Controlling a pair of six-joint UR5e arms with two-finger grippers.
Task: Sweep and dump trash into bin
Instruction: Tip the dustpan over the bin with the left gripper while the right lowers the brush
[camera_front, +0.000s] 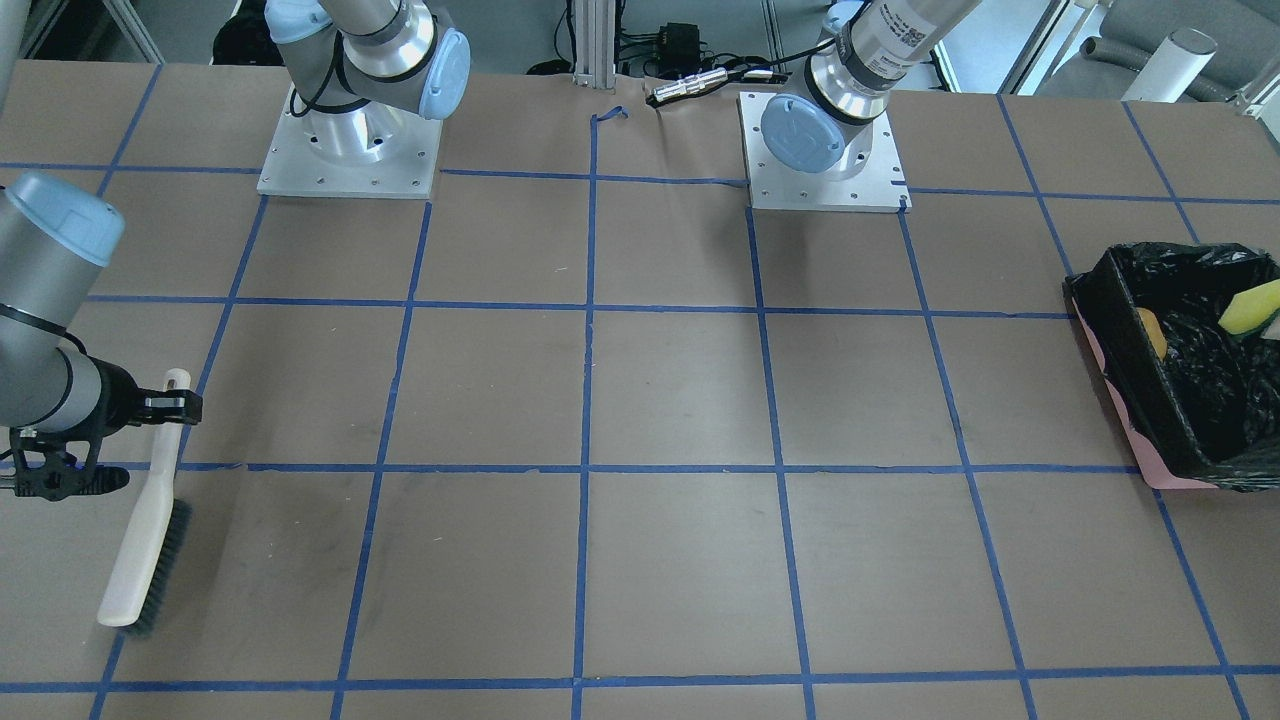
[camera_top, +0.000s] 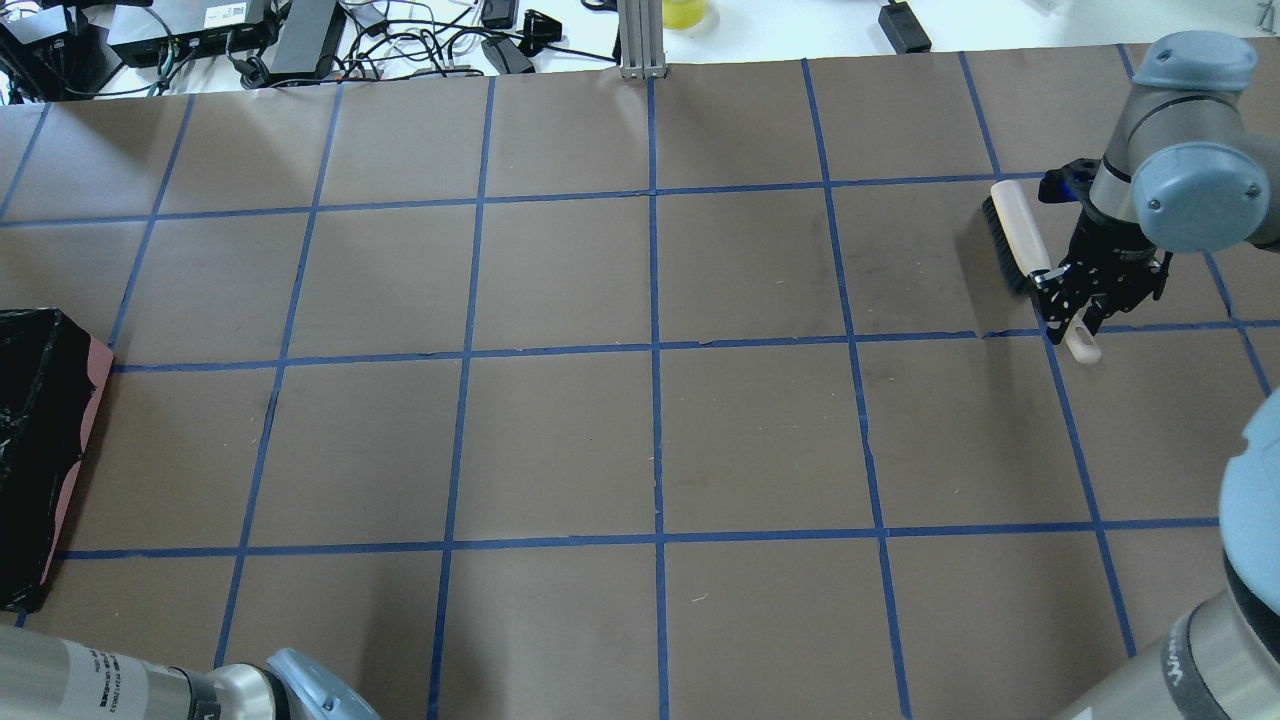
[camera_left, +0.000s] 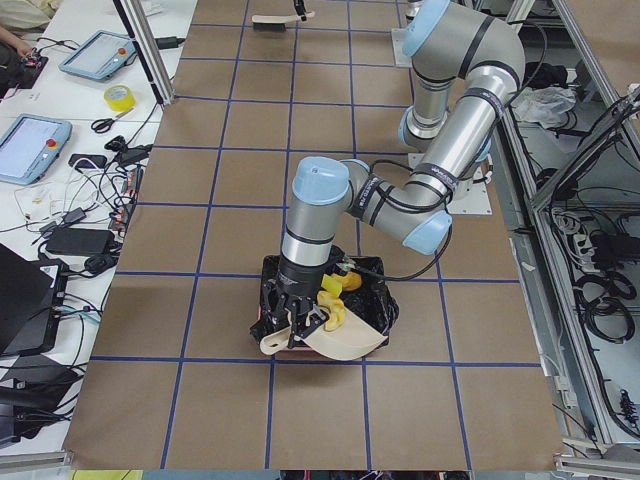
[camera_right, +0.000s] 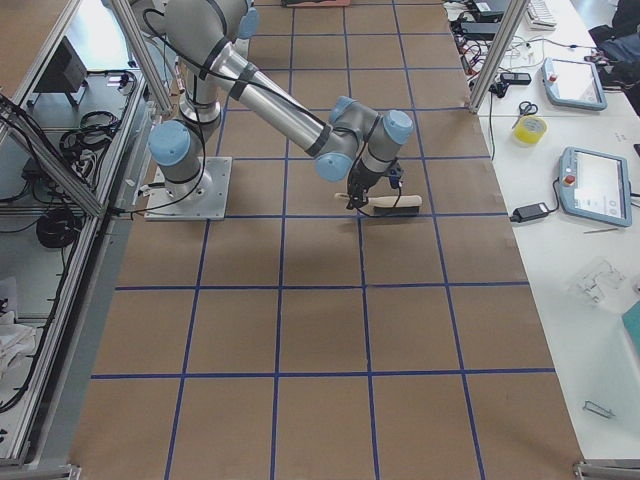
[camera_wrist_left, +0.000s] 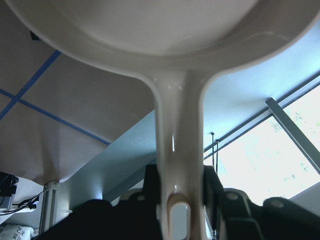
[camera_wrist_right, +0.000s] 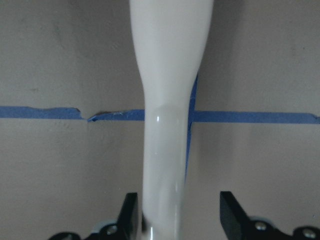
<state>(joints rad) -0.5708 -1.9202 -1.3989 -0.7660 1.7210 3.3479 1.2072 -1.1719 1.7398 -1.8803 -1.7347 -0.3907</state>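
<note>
The bin (camera_front: 1190, 420) is lined with a black bag and has a pink base; it stands at the table's end on my left side, also in the overhead view (camera_top: 35, 450). My left gripper (camera_wrist_left: 180, 175) is shut on the handle of the beige dustpan (camera_left: 345, 342) and holds it tilted over the bin. A yellow wedge (camera_front: 1250, 308) is falling into the bin and a golden-brown lump (camera_front: 1152, 332) lies inside it. The croissant piece is visible. My right gripper (camera_top: 1072, 305) is open around the handle of the brush (camera_top: 1015, 235), which lies on the table; a gap shows beside one finger (camera_wrist_right: 232, 215).
The brown table (camera_front: 680, 400) has a blue tape grid. The arm base plates (camera_front: 350, 160) stand at the robot's side. Cables and boxes (camera_top: 250, 40) lie beyond the far edge. Operator tablets (camera_right: 595, 185) sit on a side table.
</note>
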